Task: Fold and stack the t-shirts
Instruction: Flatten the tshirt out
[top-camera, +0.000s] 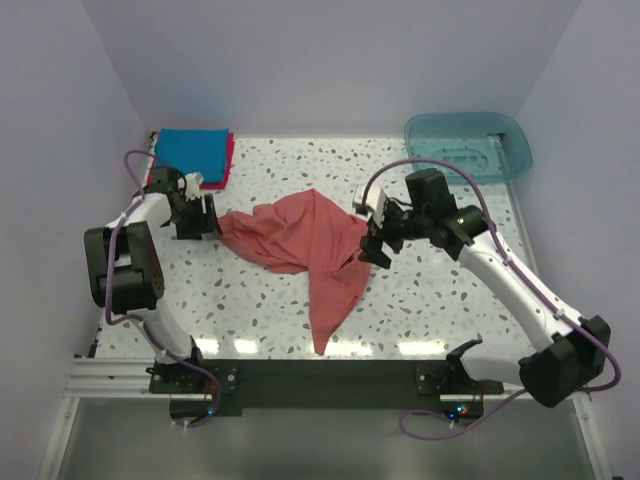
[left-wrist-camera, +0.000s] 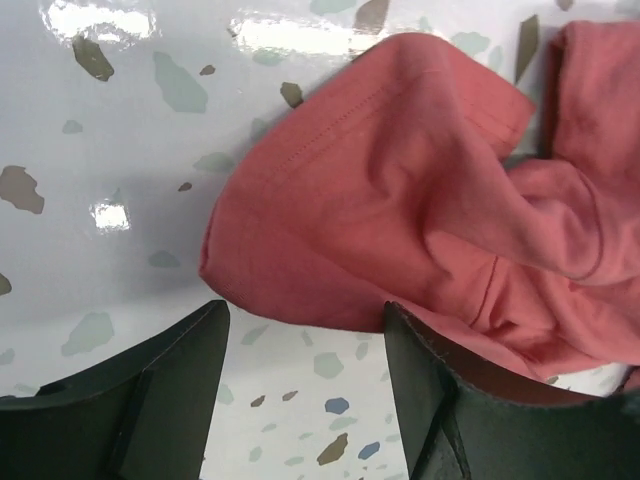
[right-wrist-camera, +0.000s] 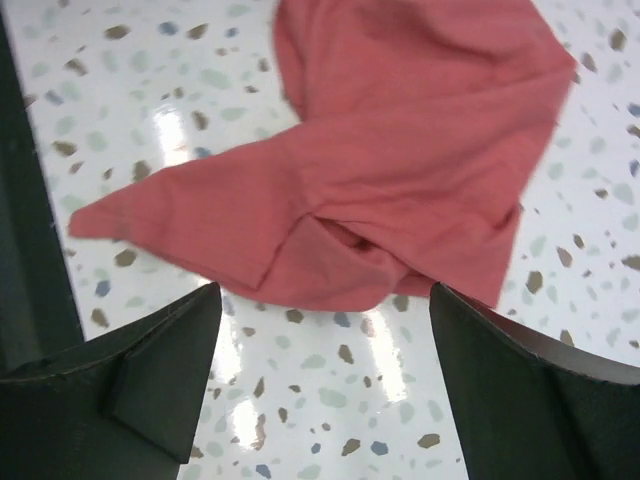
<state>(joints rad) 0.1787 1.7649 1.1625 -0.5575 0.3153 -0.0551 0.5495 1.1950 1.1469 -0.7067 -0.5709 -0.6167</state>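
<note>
Salmon-red t-shirt (top-camera: 300, 240) is seen unfolded and crumpled at mid-table, on the speckled table (top-camera: 430, 300). One long tail of it is drawn out toward 6 o'clock.

Blue t-shirt (top-camera: 192, 150) is found folded at the table's 10 o'clock corner. It is stacked on the crimson-pink t-shirt (top-camera: 229, 160), of which only strips along the 3 and 6 o'clock edges and a sliver at the 9 o'clock edge are exposed.

Left gripper (top-camera: 205, 215) is placed at the salmon shirt's 9 o'clock tip. In the left wrist view its jaws are held moderately apart, the hemmed edge lies right at the gap, and nothing is pinched.

Right gripper (top-camera: 372, 245) is placed at the shirt's 3 o'clock edge. In the right wrist view its jaws are spread wide, only bare table is seen between them, and the cloth lies just beyond.

Translucent teal tub (top-camera: 468, 145) is set at the 1 o'clock corner, well apart from all shirts.
</note>
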